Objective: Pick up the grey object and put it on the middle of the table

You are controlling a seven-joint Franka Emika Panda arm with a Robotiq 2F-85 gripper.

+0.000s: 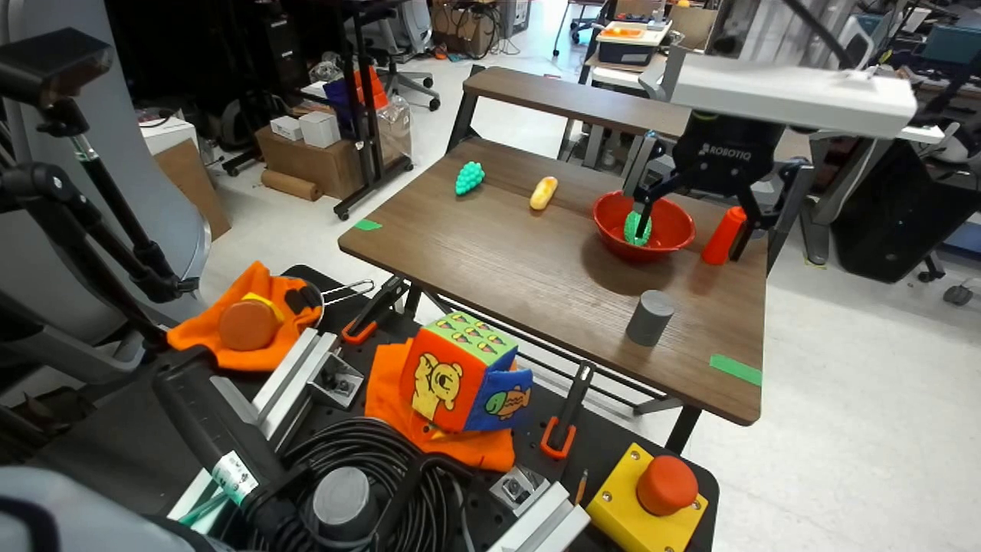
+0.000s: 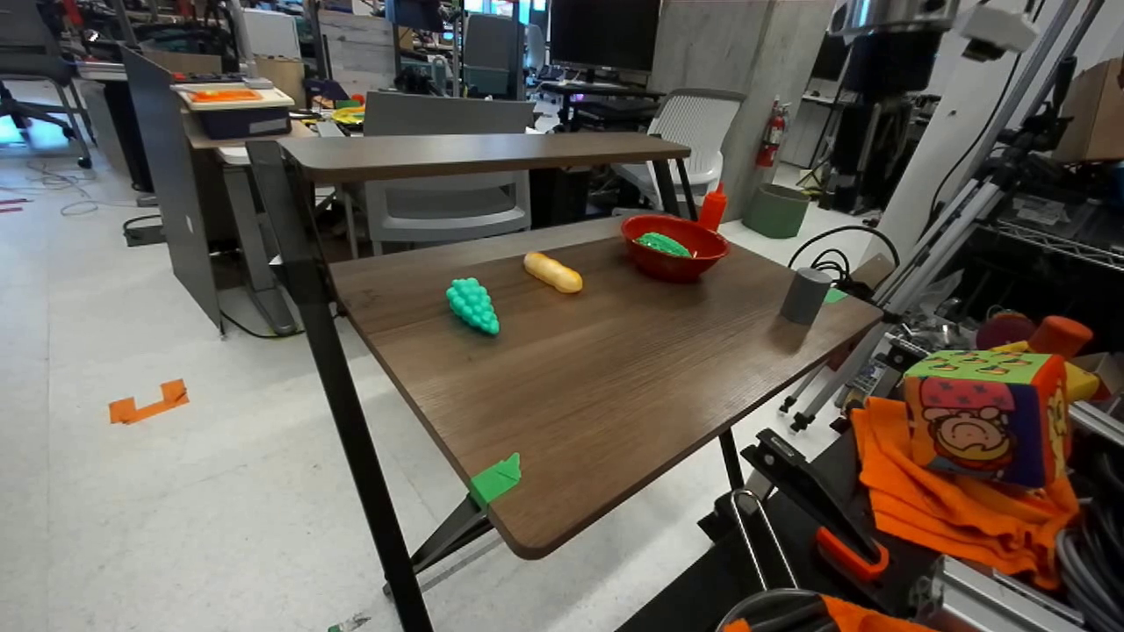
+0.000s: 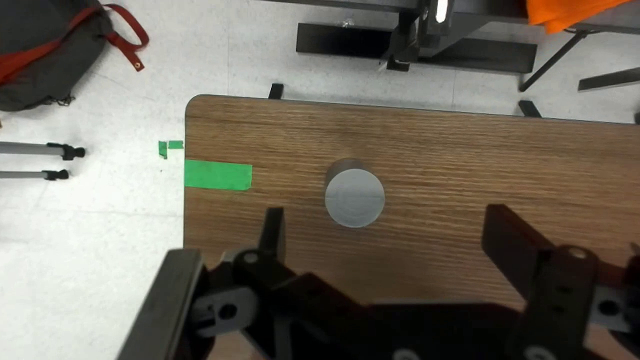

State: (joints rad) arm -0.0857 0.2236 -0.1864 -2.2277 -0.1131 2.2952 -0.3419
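Note:
The grey object is a short, smooth cylinder standing upright on the brown table [image 1: 490, 238]. It shows in both exterior views [image 1: 650, 317] [image 2: 805, 296], close to the table's long edge and a green tape mark. In the wrist view the grey cylinder [image 3: 355, 198] is seen from above, just ahead of the fingertips and nearer the left finger. My gripper [image 3: 385, 211] is open and empty, with its fingers wide apart. In an exterior view the gripper [image 1: 691, 236] hangs above the table, apart from the cylinder, and its fingers overlap the bowl and the red bottle in the picture.
A red bowl [image 1: 605, 234] holds a green item [image 1: 638, 228]. A red bottle [image 1: 724, 236] stands beside it. A yellow bread-like toy [image 1: 543, 193] and green toy grapes [image 1: 470, 178] lie farther along. A raised shelf [image 2: 492, 154] runs along the table's far side.

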